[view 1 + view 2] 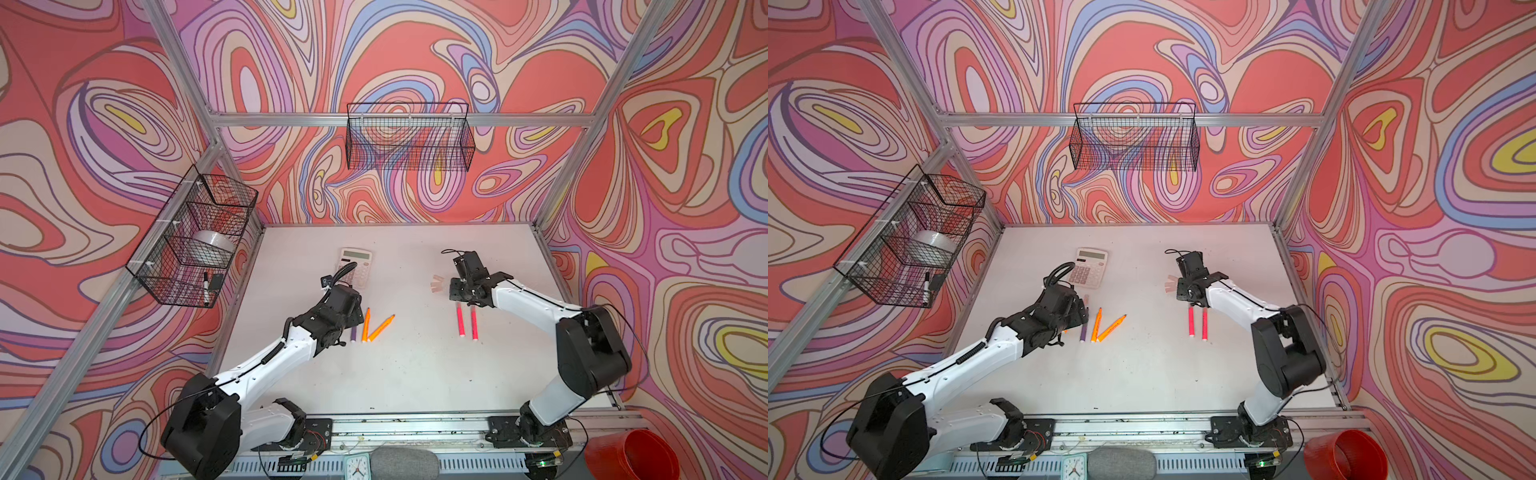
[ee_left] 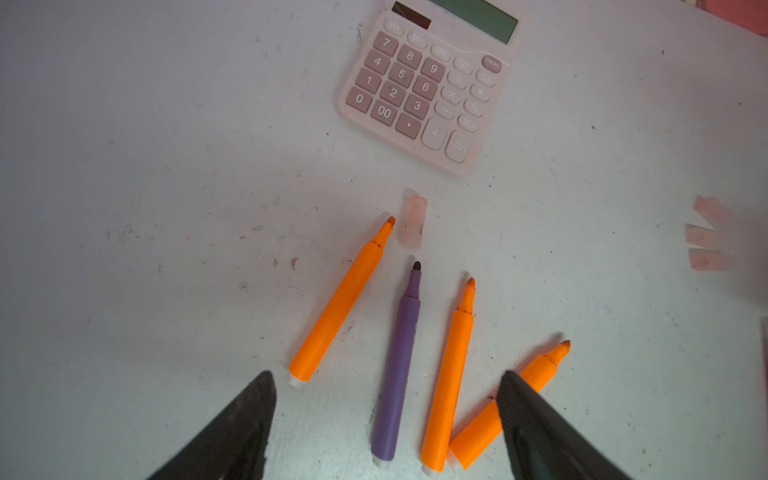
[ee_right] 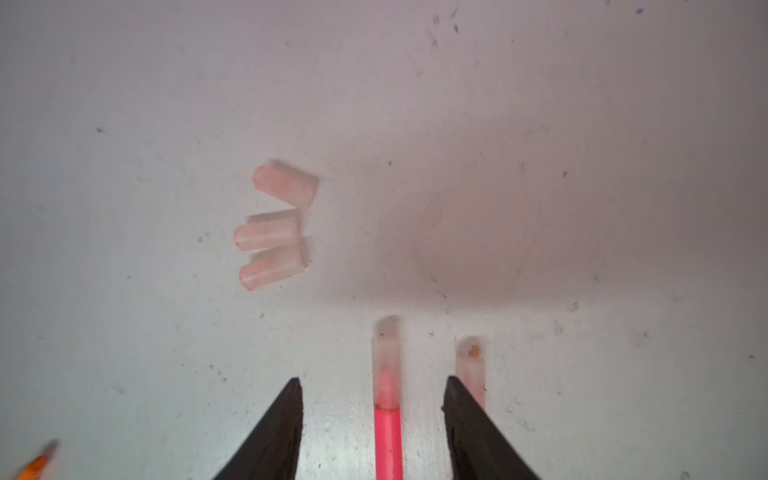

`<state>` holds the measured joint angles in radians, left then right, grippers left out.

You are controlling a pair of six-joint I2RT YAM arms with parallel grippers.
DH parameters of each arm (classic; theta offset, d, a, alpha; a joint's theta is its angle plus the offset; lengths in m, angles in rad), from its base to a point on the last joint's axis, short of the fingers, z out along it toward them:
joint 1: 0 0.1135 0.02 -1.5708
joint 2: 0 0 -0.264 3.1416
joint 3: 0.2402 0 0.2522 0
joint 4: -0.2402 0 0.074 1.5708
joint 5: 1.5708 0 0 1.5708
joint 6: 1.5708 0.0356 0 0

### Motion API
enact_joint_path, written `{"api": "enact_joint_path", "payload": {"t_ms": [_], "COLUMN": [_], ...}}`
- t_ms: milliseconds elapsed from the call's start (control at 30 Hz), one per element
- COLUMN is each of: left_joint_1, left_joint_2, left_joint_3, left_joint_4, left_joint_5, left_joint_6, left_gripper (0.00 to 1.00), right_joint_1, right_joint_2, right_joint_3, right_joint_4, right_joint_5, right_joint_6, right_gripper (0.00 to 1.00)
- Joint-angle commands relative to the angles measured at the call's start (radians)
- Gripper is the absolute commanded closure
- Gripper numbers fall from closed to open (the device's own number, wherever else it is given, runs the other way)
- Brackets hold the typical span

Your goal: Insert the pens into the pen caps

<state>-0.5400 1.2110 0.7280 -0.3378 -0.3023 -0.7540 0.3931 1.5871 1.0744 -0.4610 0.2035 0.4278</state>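
In the left wrist view three orange pens (image 2: 345, 299) (image 2: 451, 374) (image 2: 536, 374) and a purple pen (image 2: 399, 365) lie uncapped on the white table, tips toward the calculator. One loose pen cap (image 2: 412, 222) lies just beyond the purple tip. My left gripper (image 2: 386, 376) hangs open above the pens' back ends, holding nothing. In the right wrist view two pink pens (image 3: 388, 440) (image 3: 478, 395) lie side by side with pale caps (image 3: 386, 365) on their tips. My right gripper (image 3: 374, 380) is open astride one of them without touching it. Three loose caps (image 3: 270, 237) lie nearby.
A pink calculator (image 1: 357, 266) lies behind the left arm. Wire baskets hang on the left wall (image 1: 195, 241), holding a tape roll and a black-and-white marker, and on the back wall (image 1: 409, 137). A red cup (image 1: 631, 453) and a small clock (image 1: 357, 467) sit at the front.
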Motion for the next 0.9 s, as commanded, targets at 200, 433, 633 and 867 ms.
{"api": "enact_joint_path", "payload": {"t_ms": [200,433,633,867], "left_joint_1": [0.006,0.027,0.058,0.123], "left_joint_2": [0.083,0.380,0.545,0.663], "left_joint_3": [0.085,0.283,0.426,0.491], "left_joint_4": [-0.086,-0.122,-0.177,-0.198], "left_joint_5": [0.019,0.058,0.052,0.150], "left_joint_6": [-0.006,0.123,0.193,0.229], "left_gripper": [0.32,0.40,0.40,0.47], "right_joint_1": [0.001,0.126,0.180,0.187], "right_joint_2": [-0.292,-0.309,-0.301,-0.308], "right_joint_3": [-0.154,-0.145,-0.161,-0.199], "right_joint_4": [0.108,0.139,0.153,0.161], "right_joint_5": [-0.202,-0.221,-0.225,-0.230], "right_joint_6": [0.071,0.086,0.089,0.085], "right_gripper": [0.49,0.49,0.49,0.50]}}
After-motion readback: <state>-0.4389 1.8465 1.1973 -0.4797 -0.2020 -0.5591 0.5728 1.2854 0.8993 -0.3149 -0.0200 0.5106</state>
